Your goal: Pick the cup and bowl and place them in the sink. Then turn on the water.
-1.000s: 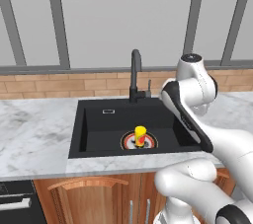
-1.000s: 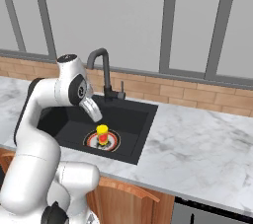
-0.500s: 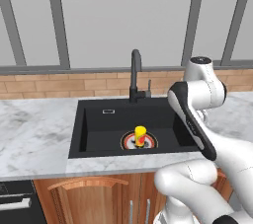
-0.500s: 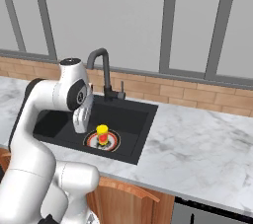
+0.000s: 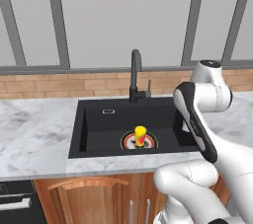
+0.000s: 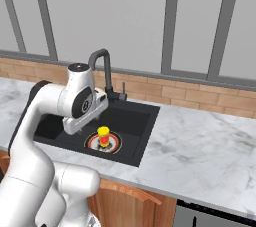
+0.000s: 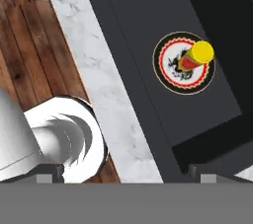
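Gripper (image 7: 126,171) jaws spread wide, holding nothing, hanging above the sink's front edge and looking down. Cup (image 5: 140,134) stands upright in the sink (image 5: 94,127), on the red-and-white ringed bowl (image 7: 174,83). Faucet (image 5: 135,72) rises behind the basin. Marble counter (image 6: 200,143) surrounds the sink.

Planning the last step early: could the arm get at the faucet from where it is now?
Probably yes. The faucet stands clear at the back of the sink; the cup sits low on the bowl, out of the way.
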